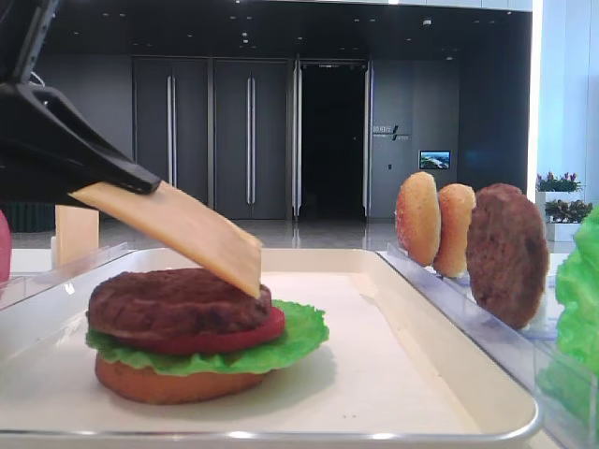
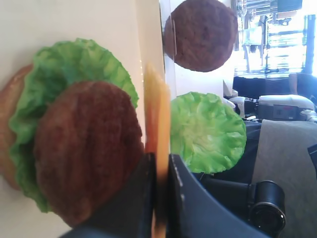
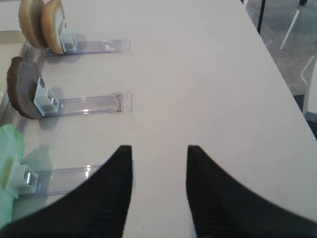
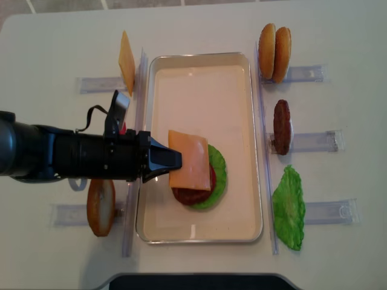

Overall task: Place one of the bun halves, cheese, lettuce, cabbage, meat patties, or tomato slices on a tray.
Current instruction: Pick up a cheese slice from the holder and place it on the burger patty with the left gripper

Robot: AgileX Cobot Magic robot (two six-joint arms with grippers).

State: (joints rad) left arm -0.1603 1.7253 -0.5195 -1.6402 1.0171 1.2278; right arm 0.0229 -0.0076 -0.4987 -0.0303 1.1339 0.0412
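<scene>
Occlusion first: in the high exterior view the left gripper (image 1: 140, 182) is cut off by the left frame edge, and only its dark tip shows. In the left wrist view the cheese (image 2: 157, 124) appears edge-on as a narrow orange strip, so its square face cannot be read there. The overhead view shows it flat (image 4: 189, 160), covering most of the patty underneath.

Cheese position: one edge is pinched between the left fingers (image 2: 136, 198); the rest projects forward and slopes downward. Its far lower corner meets the top meat patty (image 1: 178, 301) of the stack on the tray (image 1: 393, 281). Whether it rests with weight or only grazes the patty cannot be told.

Stack, bottom to top: bun half (image 1: 159, 383), lettuce (image 1: 281, 341), tomato slice (image 1: 239, 339), patty.

Left fingers: closed tight on the cheese edge, nothing else gripped. Arm reaches in from the left over the tray rim (image 4: 142, 181).

Right gripper (image 3: 159, 163): fingers (image 3: 119, 183) parted with a clear gap, nothing between them, hovering over bare surface (image 3: 198, 74) well clear of the tray.

Spare items stand in clear rails (image 4: 308, 74) beside the tray: two bun halves (image 4: 275, 53), a patty (image 4: 282, 127) and a lettuce leaf (image 4: 289, 208) on the right; a second cheese slice (image 4: 126, 62) and a bun half (image 4: 101, 206) on the left.
</scene>
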